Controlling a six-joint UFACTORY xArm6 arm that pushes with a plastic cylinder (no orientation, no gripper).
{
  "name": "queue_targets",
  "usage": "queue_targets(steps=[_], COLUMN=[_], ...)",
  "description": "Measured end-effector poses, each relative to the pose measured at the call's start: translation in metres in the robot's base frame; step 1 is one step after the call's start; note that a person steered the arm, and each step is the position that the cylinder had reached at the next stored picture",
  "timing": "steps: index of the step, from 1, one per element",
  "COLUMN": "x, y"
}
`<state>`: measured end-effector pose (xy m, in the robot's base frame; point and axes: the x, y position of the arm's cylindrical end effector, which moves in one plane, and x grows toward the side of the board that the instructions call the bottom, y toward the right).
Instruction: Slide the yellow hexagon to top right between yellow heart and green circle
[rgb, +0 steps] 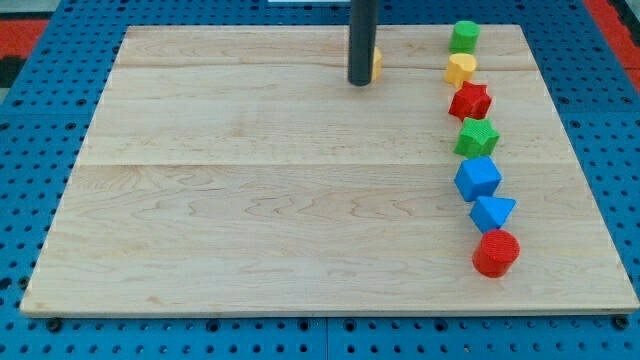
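Yellow, the small hexagon block (376, 66) showed only as a sliver just right of my tip (359, 84), a bare rod with no hand to open, set on its left presumably to push it toward the yellow heart (460, 69) and green circle (464, 37).

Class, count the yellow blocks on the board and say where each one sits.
2. The yellow heart sits in the right-hand column, below the green circle. The yellow hexagon is mostly hidden behind my tip, near the top.
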<state>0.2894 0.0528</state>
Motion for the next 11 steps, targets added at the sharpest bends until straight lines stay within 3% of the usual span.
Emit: queue_targets(steps=[2, 3, 4, 6, 8, 11], x=[-0.038, -0.056, -0.065, -0.054, -0.023, -0.03], y=[-0.002, -0.039, -0.001, 0.071, 0.02, 0.089])
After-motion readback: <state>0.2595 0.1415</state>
